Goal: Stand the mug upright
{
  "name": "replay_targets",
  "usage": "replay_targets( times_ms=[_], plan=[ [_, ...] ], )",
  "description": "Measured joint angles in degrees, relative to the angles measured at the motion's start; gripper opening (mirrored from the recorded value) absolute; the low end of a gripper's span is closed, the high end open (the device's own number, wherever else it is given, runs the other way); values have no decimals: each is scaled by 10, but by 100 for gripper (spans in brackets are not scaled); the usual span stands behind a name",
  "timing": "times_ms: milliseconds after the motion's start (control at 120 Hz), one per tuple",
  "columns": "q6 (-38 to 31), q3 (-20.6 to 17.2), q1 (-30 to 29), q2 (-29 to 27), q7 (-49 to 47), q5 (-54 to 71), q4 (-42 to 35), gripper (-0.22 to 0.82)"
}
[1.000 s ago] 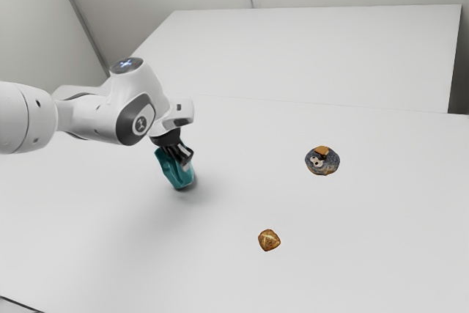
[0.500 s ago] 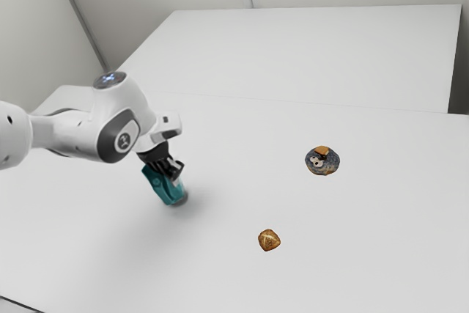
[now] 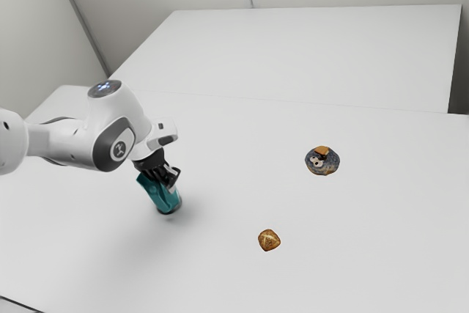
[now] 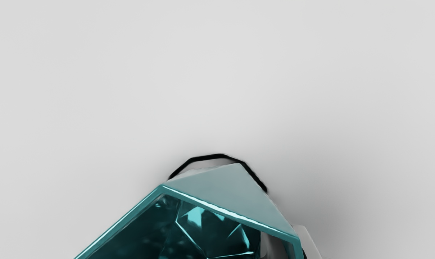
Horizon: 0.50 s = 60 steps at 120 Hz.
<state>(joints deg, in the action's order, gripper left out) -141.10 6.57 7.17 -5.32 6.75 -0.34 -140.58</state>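
In the exterior view my gripper [image 3: 168, 177] is shut on the teal mug [image 3: 157, 195], which leans with its open end toward the exterior view's left and its base low, close over the table; contact with the table cannot be told. The wrist view looks into the hollow of the mug [image 4: 210, 230], with its angular rim near the hand. There the gripper [image 4: 288, 244] has the mug's wall between its fingers, one partly visible inside the rim and the other outside. Part of the dark-edged base shows beyond the mug's side.
A small golden-brown object [image 3: 269, 240] lies on the white table [image 3: 366, 254], toward the exterior view's right from the mug. Farther back, a dark round item [image 3: 322, 161] with orange and white patches rests on the tabletop.
Hand and mug have travelled together toward the exterior view's left and its near side, mostly in the first half second. The mug remains tilted; the two other objects have kept their places.
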Motion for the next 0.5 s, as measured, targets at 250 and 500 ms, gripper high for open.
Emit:
replay_targets(
  times_ms=[250,500],
  plan=[
    [-1,1,0,0,-2,-6,1,7],
    [-6,1,0,-9,-3,-12,6,22]
  ],
)
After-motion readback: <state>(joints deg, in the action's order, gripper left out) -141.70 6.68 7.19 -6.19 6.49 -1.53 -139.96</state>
